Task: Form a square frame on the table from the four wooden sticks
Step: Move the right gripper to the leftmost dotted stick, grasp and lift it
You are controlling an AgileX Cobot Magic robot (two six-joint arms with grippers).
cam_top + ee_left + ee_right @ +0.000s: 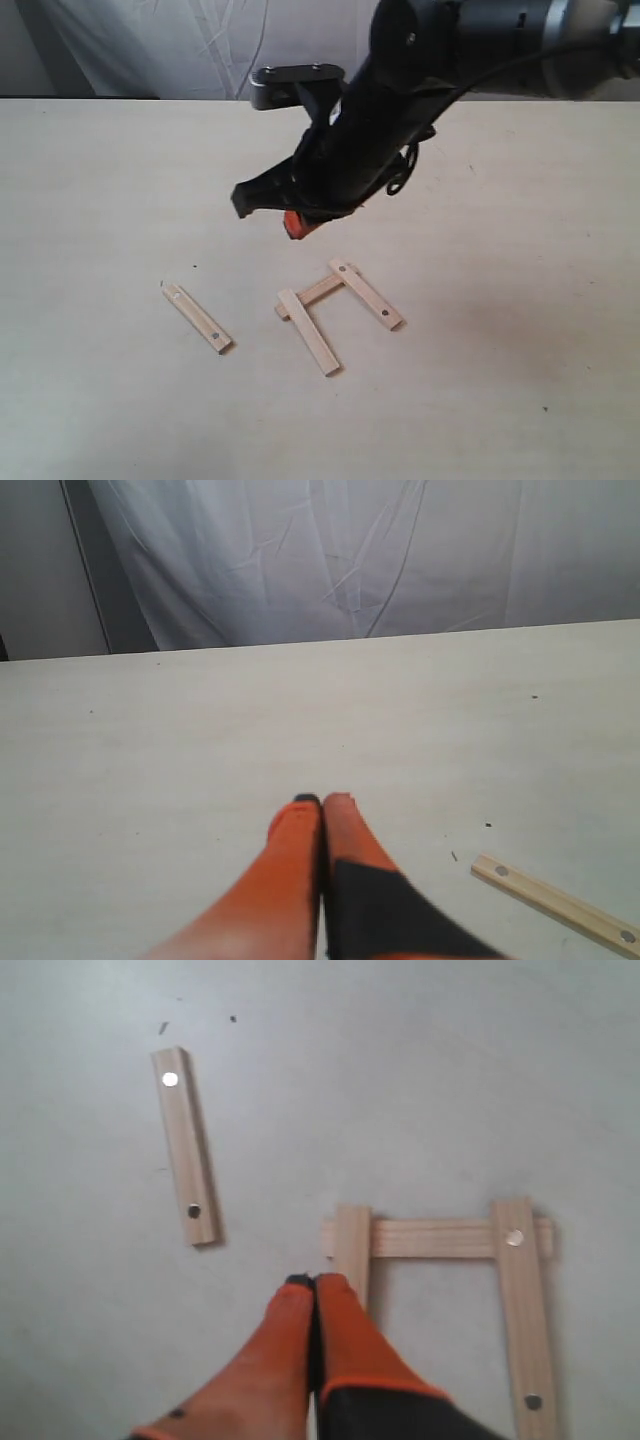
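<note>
Three-sided frame (318,293) of overlapped wooden sticks mid-table (90,200), open side toward the near edge, fourth stick (196,317) flat and well apart to its left, open surface all round, right gripper (296,224) closed on nothing above the frame's closed end, left gripper (321,802) closed, empty

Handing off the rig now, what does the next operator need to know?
Left gripper: shut, empty, over the table.
Right gripper: shut, empty, raised beside the U.
Done: three wooden sticks overlap into a U, open toward the exterior camera.
Left: fourth stick lies flat, apart, left of the U; lay it across the open ends.
</note>
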